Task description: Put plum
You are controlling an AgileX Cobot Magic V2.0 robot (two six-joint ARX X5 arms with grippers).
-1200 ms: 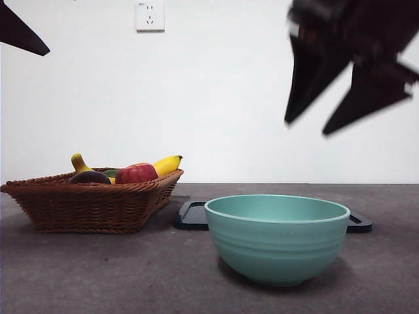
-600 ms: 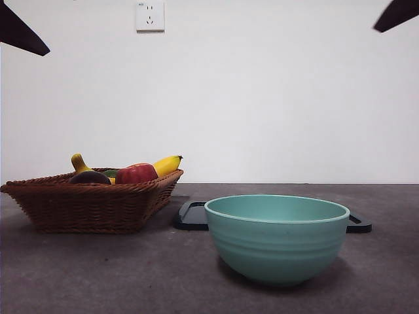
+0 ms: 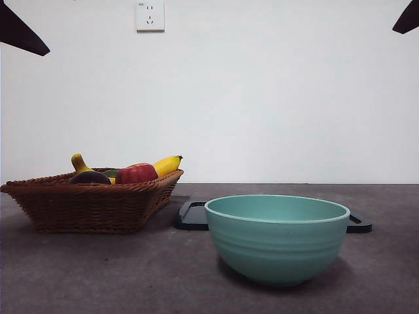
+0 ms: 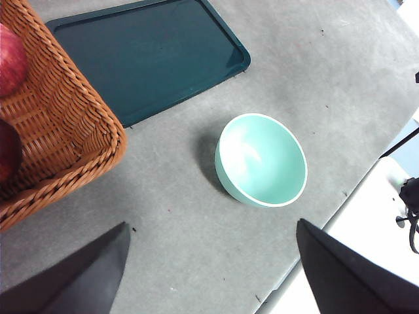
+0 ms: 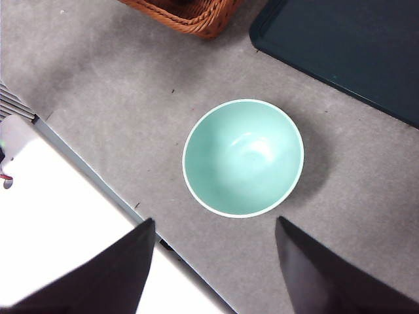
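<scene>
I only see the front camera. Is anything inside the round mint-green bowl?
Observer: No. The right wrist view looks down into the bowl, and it holds nothing.
Operator: What is the dark thing behind it?
Observer: A flat dark teal rectangular tray, lying on the table.
Operator: Are the grippers holding anything?
Observer: No. The left gripper and the right gripper are both open, high above the table.

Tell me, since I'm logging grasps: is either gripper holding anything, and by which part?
Nothing is held. Both grippers are open and bare; the plum lies in the basket.
</scene>
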